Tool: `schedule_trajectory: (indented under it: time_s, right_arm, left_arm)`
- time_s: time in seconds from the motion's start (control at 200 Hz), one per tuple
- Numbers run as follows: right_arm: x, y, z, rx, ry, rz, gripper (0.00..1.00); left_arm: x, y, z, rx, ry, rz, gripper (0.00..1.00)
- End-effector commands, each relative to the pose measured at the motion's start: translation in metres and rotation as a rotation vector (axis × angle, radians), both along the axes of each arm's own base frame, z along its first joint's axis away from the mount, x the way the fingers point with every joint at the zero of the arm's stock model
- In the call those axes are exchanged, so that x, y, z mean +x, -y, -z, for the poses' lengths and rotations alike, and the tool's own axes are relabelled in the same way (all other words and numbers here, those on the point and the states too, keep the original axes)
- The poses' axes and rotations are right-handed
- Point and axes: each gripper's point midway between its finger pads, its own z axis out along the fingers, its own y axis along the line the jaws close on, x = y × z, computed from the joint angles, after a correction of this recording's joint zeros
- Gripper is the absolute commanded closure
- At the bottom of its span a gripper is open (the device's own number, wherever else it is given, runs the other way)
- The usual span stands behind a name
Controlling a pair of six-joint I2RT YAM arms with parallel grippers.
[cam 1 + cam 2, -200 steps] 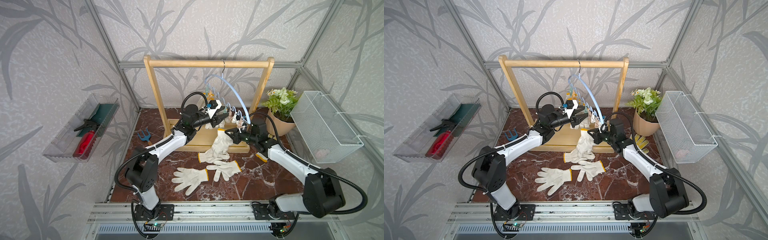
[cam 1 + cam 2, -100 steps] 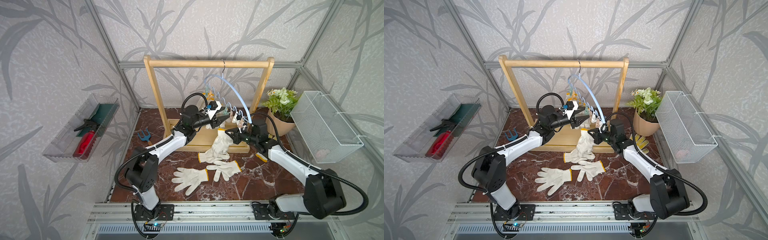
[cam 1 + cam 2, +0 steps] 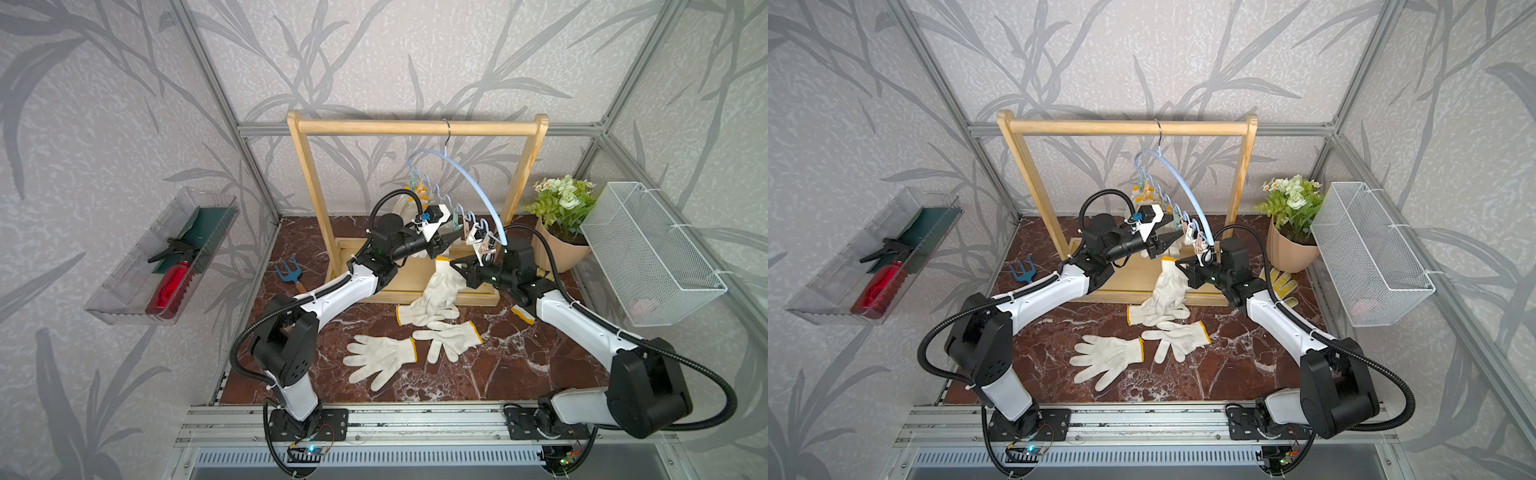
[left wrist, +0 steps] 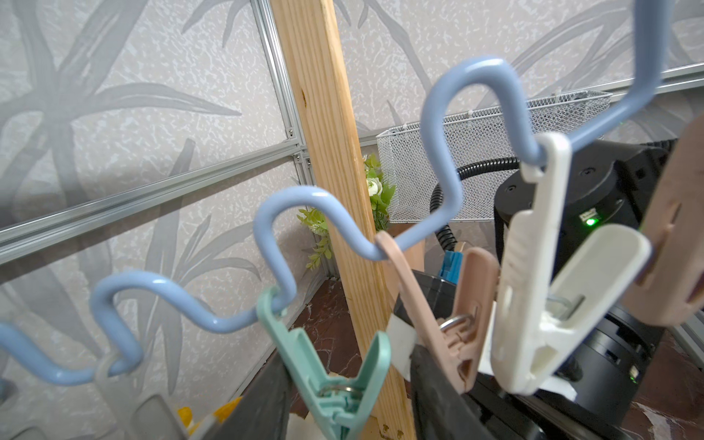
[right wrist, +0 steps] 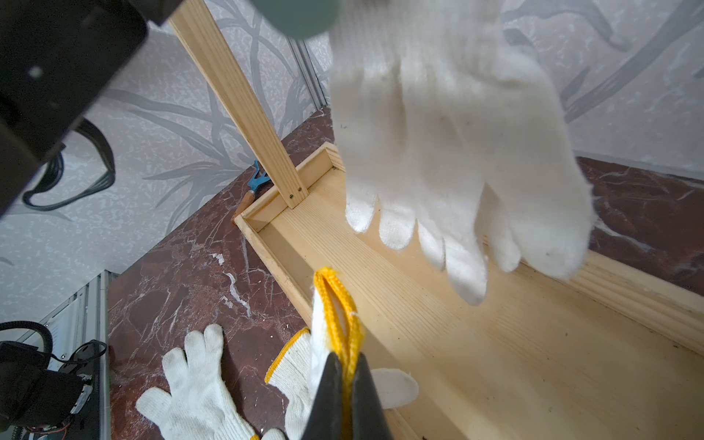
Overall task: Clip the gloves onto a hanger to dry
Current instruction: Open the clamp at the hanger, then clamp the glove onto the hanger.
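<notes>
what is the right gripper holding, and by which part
An off-white knitted cotton glove, pinched at its yellow-trimmed cuff by the shut right gripper.

Potted flowers [image 3: 559, 216] stand beside a white wire basket [image 3: 648, 257].

High front pair, close wrist views

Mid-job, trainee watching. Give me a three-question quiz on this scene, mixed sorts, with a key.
1. True or false: the right gripper is shut on a glove at its yellow cuff.
2. The hanger hangs from: A the wire basket; B the wooden rack; C the flower pot.
3. In the left wrist view, what colour is the clip between the fingers of the left gripper?
Key: 1 true; 2 B; 3 green.
</notes>
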Motion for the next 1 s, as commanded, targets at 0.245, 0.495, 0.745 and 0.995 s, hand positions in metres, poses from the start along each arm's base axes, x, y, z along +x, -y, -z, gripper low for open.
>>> schedule_trajectory:
  time_s: [0.245,0.495,0.745,0.995]
  right_arm:
    - [-0.004,-0.001,-0.013,0.008,0.05,-0.017,1.0]
    - [-0.003,-0.002,-0.011,0.005,0.049,-0.02,1.0]
    - [0.001,-0.003,-0.015,-0.005,0.069,-0.055,1.0]
    - [0.004,-0.008,-0.035,0.013,0.123,-0.218,1.0]
  left_arm:
    - [-0.002,-0.011,-0.03,-0.065,0.083,-0.078,0.62]
    - [-0.004,-0.011,-0.028,-0.068,0.072,-0.068,0.78]
    - [-0.006,-0.01,-0.022,-0.057,0.058,-0.05,0.88]
    - [-0.01,-0.013,-0.014,-0.027,0.012,-0.014,1.0]
